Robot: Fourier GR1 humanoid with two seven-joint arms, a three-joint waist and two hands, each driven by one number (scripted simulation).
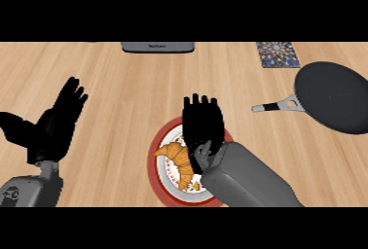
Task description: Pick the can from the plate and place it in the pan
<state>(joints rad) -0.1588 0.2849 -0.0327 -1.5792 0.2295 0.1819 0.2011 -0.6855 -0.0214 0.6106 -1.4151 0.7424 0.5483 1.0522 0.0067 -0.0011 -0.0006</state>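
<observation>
Both hands have straight, spread fingers: the right hand [201, 121] is over the red-rimmed plate [155, 172] beside a croissant [177, 156], and the left hand [57, 126] rests at left. The can is hidden from view; the black pan [338, 97] lies well apart on the worktop [129, 78].

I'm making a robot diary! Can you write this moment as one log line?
right hand: open, over plate | left hand: open, resting | can: not seen | pan: far right

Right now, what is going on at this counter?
The right hand hovers open, fingers straight, over the red-rimmed plate, where a croissant lies. No can shows; the hand may hide it. The pan sits apart to the right with nothing in it. The left hand rests open at the left.
</observation>
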